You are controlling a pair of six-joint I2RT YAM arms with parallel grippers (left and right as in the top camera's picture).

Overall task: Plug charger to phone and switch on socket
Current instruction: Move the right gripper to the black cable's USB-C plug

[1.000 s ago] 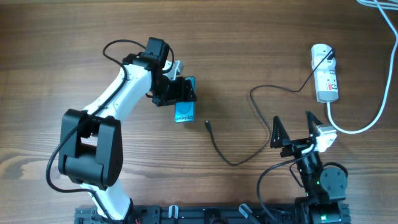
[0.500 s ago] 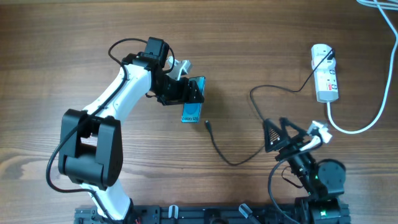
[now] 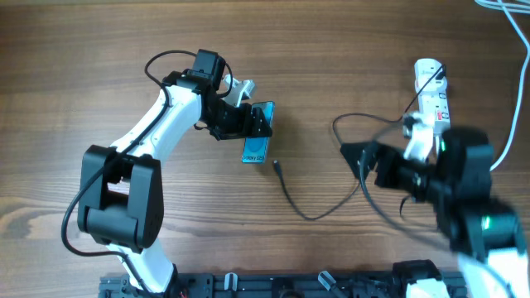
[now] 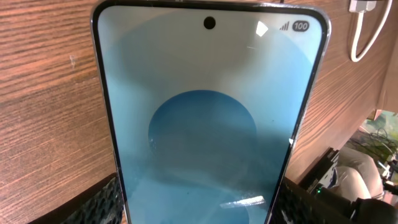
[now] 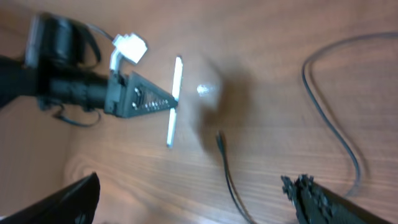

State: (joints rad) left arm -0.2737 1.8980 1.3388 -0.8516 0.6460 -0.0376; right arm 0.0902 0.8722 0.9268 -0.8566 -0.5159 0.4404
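The phone [image 3: 257, 146], cyan screen lit, is clamped in my left gripper [image 3: 248, 124] left of the table's middle. In the left wrist view the phone [image 4: 205, 124] fills the frame, with my left gripper's [image 4: 199, 214] jaws on both its long edges. The charger's thin black cable [image 3: 310, 215] lies loose, its small plug tip [image 3: 277, 165] just right of the phone and its other end at the socket [image 3: 431, 79]. My right gripper [image 3: 358, 157] is blurred, open and empty. In the right wrist view the right gripper [image 5: 199, 205] is spread wide well short of the plug tip [image 5: 219, 138], and the phone [image 5: 174, 102] shows edge-on.
The socket's thick white lead [image 3: 513, 124] loops along the right edge of the table. The cable makes a wide loop [image 3: 335, 124] between the phone and the socket. The right arm covers part of the table below the socket.
My left gripper carried the phone a little to the right, then held still. My right arm rose from the front edge and swung up and left towards the cable, blurred by motion.
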